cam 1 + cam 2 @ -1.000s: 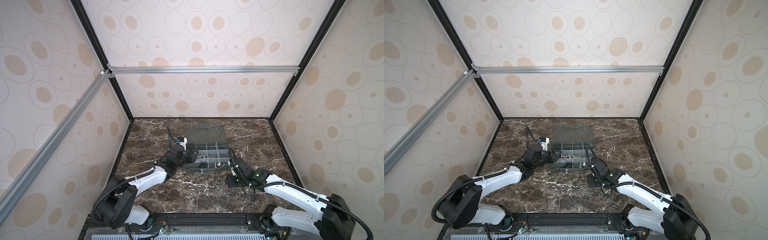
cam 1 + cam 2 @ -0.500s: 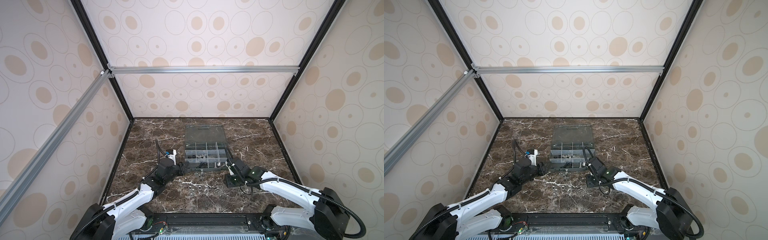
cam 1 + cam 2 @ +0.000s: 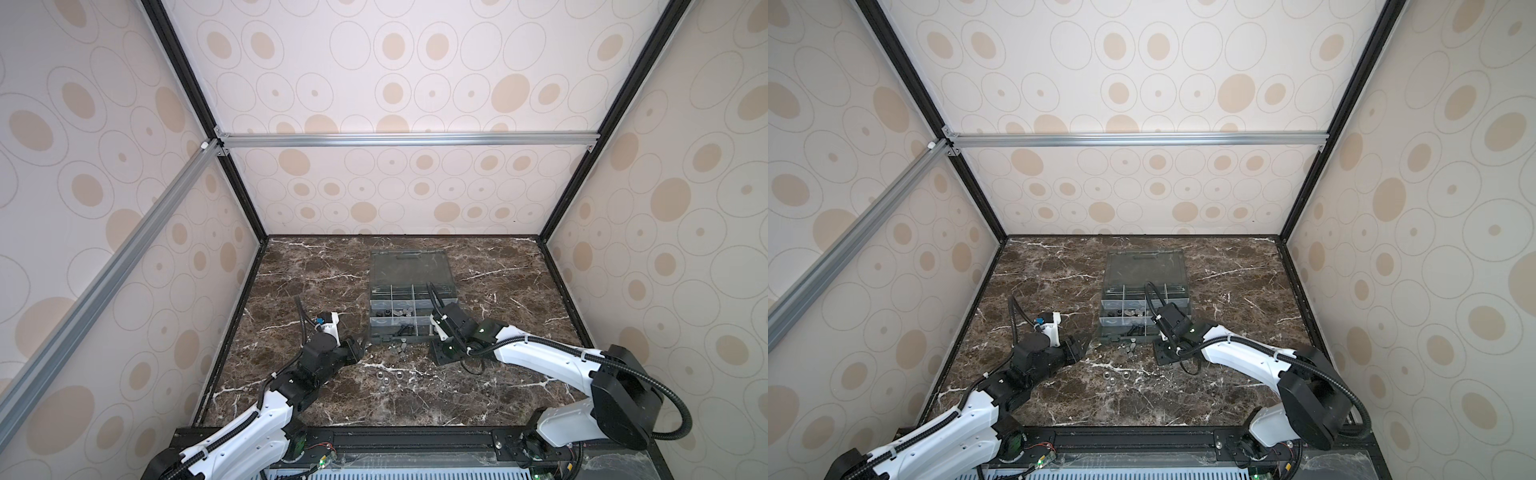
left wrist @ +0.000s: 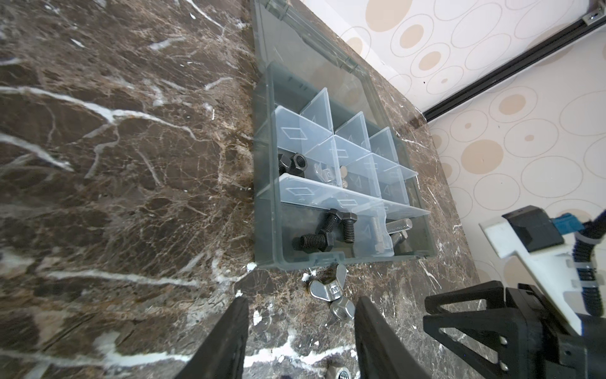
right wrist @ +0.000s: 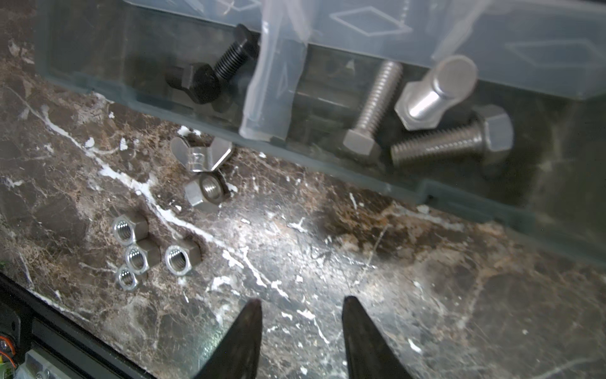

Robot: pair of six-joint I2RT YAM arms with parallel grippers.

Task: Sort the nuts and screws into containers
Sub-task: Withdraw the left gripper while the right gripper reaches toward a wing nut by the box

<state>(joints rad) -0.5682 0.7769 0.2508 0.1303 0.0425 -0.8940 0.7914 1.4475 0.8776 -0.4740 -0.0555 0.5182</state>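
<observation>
We see the left gripper (image 4: pixel 300 315) and right gripper (image 5: pixel 301 305) both spread apart and empty, screws (image 5: pixel 370 111) lying in the box's (image 4: pixel 262 197) front compartments (image 4: pixel 288 216), and nuts (image 5: pixel 144 252) loose on the marble (image 5: pixel 328 262) beside it.

black and silver screws (image 5: pixel 439 142) lie in the near containers (image 4: pixel 311 192); silver nuts (image 5: pixel 182 259) sit loose just outside them.

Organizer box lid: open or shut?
Open. The clear lid lies folded back behind the organizer box; its compartments are uncovered, black screws visible inside.
</observation>
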